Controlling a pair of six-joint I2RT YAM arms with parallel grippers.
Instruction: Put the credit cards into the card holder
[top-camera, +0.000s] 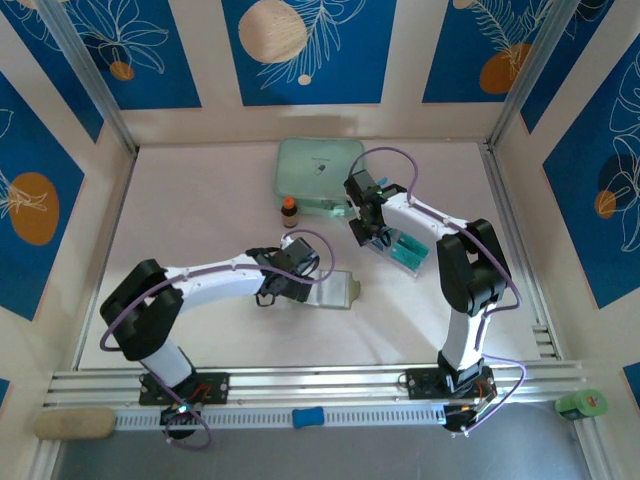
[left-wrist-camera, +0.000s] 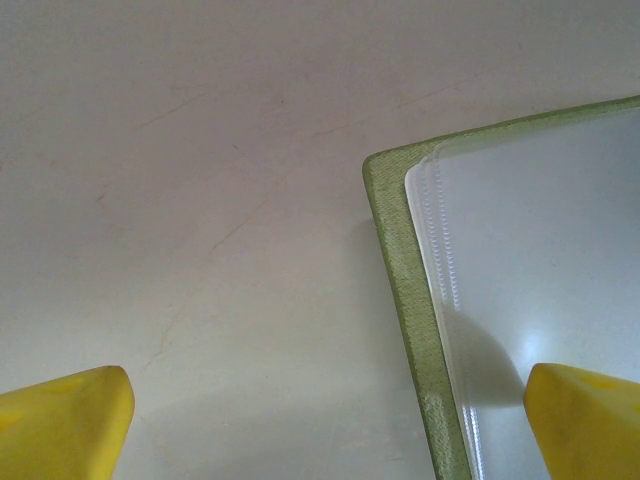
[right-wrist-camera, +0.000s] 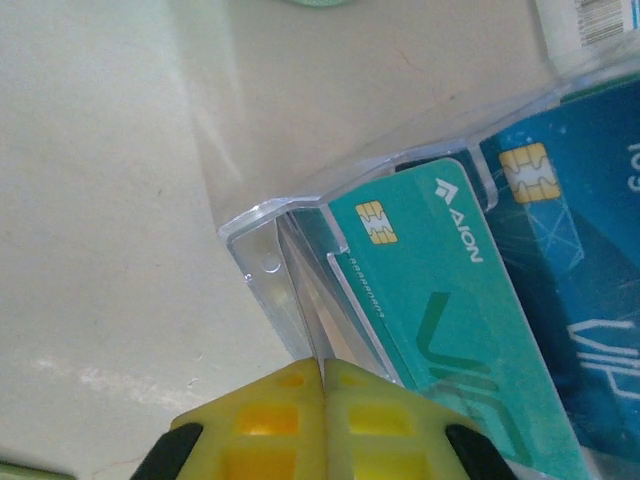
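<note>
When we look down from the top camera, we see the card holder (top-camera: 338, 290) lying open and flat on the table (top-camera: 200, 220), a bit left of centre on the arms' side. The left gripper (top-camera: 298, 290) sits right at its left edge. Over on the right, the credit cards (top-camera: 405, 248) stand in a clear tray (top-camera: 418, 270), well apart from the holder, and the right gripper (top-camera: 372, 238) is down at the tray's left end. Further back we've got a mint-green case (top-camera: 318, 172) with a small brown bottle (top-camera: 289, 212) just in front of it.

Left wrist cam next: we get both yellow fingertips (left-wrist-camera: 60, 420) at the bottom corners, so the jaws are spread wide with nothing between them. One tip is over bare table and the other is over the holder's clear pocket (left-wrist-camera: 540, 250), with the holder's olive corner lying between them. We can't tell whether either tip touches down.

Right wrist cam: the yellow fingers (right-wrist-camera: 380, 420) are pressed together, tips meeting right at the tray's corner wall. A thin clear wall runs up to the seam, but we honestly can't tell whether it's pinched. A teal card (right-wrist-camera: 430, 290) stands just beside the tips with a blue card (right-wrist-camera: 580, 250) next to it. Both have gold chips and both sit in the tray's slots.
</note>
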